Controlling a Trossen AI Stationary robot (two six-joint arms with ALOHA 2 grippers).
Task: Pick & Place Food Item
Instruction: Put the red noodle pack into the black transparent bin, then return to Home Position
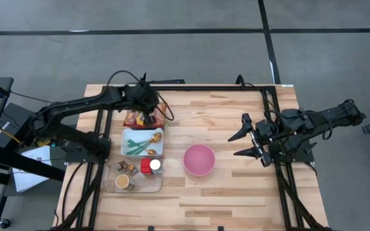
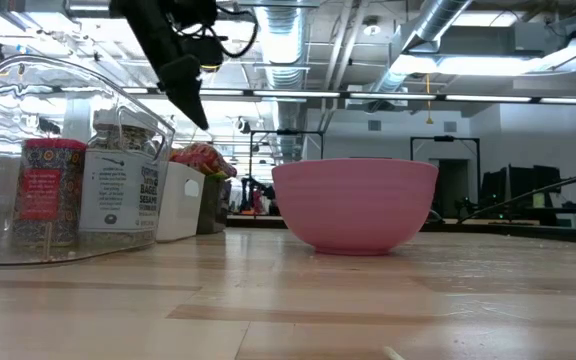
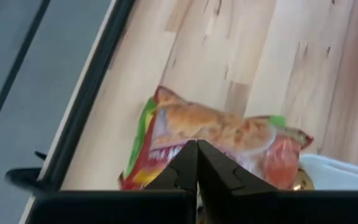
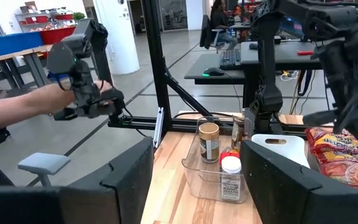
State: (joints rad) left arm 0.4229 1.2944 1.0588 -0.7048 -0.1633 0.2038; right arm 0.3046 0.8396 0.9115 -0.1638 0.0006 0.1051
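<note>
A red, orange and green food packet (image 1: 140, 118) sits in a dark bin just beyond the far edge of a white tray (image 1: 128, 136). It also shows in the left wrist view (image 3: 229, 134) and the low view (image 2: 200, 156). My left gripper (image 1: 150, 114) is shut and hangs a little above the packet, clear of it in the low view (image 2: 194, 108). A pink bowl (image 1: 199, 159) stands at the table's middle. My right gripper (image 1: 249, 136) is open and empty to the right of the bowl.
The white tray holds green and gold utensils (image 1: 141, 144). A clear bin (image 1: 133, 185) with spice jars stands nearer the front edge. A black frame rail (image 1: 204, 87) runs along the far edge. In the right wrist view a person's hand (image 4: 48, 99) holds a controller beyond the table.
</note>
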